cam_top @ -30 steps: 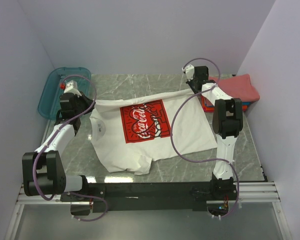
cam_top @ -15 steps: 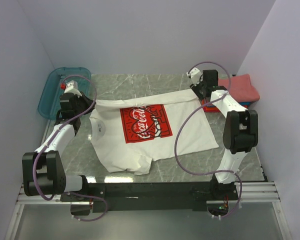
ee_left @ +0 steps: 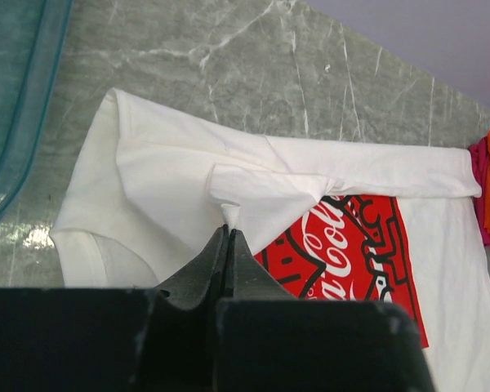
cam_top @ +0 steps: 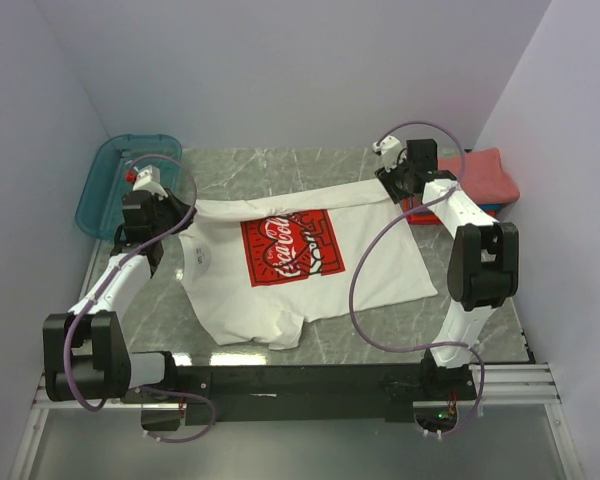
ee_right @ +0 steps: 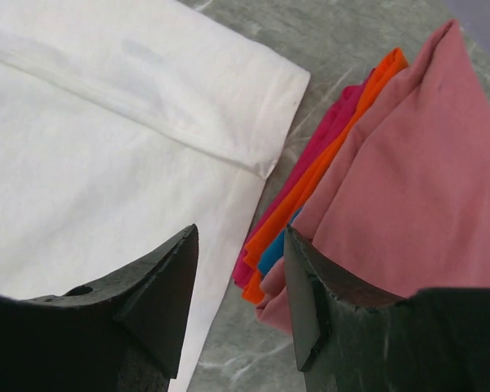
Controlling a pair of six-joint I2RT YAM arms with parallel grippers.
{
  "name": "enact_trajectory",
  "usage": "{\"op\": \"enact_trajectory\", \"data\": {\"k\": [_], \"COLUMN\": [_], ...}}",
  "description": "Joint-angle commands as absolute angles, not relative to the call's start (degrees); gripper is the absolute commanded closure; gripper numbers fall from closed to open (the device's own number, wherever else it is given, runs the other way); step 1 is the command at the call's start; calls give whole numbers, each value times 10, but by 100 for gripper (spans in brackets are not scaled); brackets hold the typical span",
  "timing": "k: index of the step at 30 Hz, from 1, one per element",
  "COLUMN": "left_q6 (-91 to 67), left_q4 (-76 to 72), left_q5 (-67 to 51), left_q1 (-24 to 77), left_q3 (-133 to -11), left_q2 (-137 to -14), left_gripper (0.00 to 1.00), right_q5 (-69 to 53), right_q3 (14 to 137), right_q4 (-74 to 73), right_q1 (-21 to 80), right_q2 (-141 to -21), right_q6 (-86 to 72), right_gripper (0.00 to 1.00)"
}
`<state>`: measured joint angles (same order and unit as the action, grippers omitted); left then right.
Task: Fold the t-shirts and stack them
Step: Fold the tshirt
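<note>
The white t-shirt [cam_top: 370, 270] with the red Coca-Cola print lies spread on the marble table, its far edge folded over into a narrow band. My left gripper [cam_top: 176, 216] is at the shirt's left shoulder. In the left wrist view it [ee_left: 229, 230] is shut on a small pinch of the white t-shirt [ee_left: 163, 171]. My right gripper [cam_top: 393, 187] hovers open over the shirt's far right corner [ee_right: 261, 106], holding nothing [ee_right: 241, 245]. The folded t-shirts [ee_right: 408, 163], pink on top with orange, magenta and blue below, are stacked at the back right [cam_top: 477, 178].
A teal plastic bin [cam_top: 115, 185] stands at the back left corner, its rim [ee_left: 16, 122] just left of the shirt's sleeve. Pale walls close in the table [cam_top: 280, 165] on three sides. A black rail runs along the near edge.
My right gripper has opened, let go of the shirt's far right corner and risen. The left gripper stays shut on the shirt and has barely shifted.
</note>
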<state>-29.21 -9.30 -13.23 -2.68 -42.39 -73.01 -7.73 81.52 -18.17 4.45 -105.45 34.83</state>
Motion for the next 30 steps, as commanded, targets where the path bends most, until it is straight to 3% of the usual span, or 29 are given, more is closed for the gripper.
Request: {"op": "enact_trajectory", "data": {"k": [1,10,15,19,20,23,26,27,30], "left_q6": [-294,-305,-316,-353,-355,-348,-332,-313,-277], "left_q4": [-92,-64,-28,40,53,42,19,34,96], "left_q5": [-129,-118,-55,-2,-2,9,-24,-53,-100], "left_q1": [-21,-4,42,57,58,62,61,60,59], "left_q3": [-413,-383,-360,-354,-354,-359,-393,-433,-543], "left_q2": [-701,-681,-666,-635,-620,-557,-574,-631,-786], "left_gripper": [100,100,98,59,36,10,5,6,14], "right_q5": [-98,-112,-122,-129,-132,-144,-164,-174,-229], "right_q3": [807,781,765,752,748,744,743,743,740], "right_q4": [-182,-180,-180,-181,-182,-186,-199,-204,-235], "right_q1": [41,40,41,41,41,41,41,42,42], "right_q2": [-1017,-999,-984,-966,-962,-947,-935,-930,-915], "right_q6": [333,326,323,320,317,311,301,297,289], "right_gripper": [47,46,46,46,46,46,46,46,45]}}
